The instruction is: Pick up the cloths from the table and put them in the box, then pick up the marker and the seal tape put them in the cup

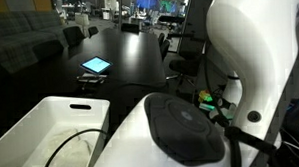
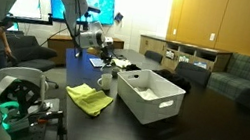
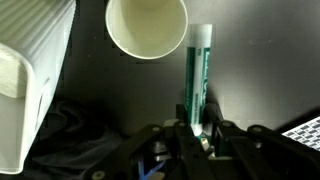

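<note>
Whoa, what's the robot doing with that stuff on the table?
The robot's pincer is closed on a green marker, holding it right beside the white cup, not in it yet. The big white box stands nearby. A yellow cloth lies on the dark table next to the box, not inside it.

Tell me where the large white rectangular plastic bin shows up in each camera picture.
In an exterior view: the white rectangular plastic bin fills the lower left corner.
In an exterior view: the bin stands at centre, right of the yellow cloth.
Wrist view: the bin is at the left edge, with only part of it showing.
Shared landmark: the dark table under it.
</note>
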`<action>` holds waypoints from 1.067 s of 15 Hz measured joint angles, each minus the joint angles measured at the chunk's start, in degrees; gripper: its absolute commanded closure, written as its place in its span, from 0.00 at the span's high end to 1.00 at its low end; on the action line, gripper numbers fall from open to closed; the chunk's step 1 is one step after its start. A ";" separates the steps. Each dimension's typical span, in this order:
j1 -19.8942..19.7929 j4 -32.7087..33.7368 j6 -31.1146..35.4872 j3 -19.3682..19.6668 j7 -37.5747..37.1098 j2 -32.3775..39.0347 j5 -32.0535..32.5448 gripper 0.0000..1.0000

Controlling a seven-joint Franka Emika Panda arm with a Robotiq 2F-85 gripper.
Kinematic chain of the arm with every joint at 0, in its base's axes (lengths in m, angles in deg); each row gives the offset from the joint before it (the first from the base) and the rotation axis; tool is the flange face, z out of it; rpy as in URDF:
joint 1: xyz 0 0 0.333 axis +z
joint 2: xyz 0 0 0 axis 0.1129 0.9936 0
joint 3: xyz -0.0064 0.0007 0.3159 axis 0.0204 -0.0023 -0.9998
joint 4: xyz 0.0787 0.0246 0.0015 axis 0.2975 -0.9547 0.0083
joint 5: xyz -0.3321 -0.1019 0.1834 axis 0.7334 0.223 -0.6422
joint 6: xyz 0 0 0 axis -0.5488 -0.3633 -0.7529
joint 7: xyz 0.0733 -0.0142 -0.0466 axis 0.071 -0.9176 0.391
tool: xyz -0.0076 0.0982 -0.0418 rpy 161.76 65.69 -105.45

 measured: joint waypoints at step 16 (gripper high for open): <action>0.09 -7.86 14.87 3.38 15.02 0.31 6.27 0.05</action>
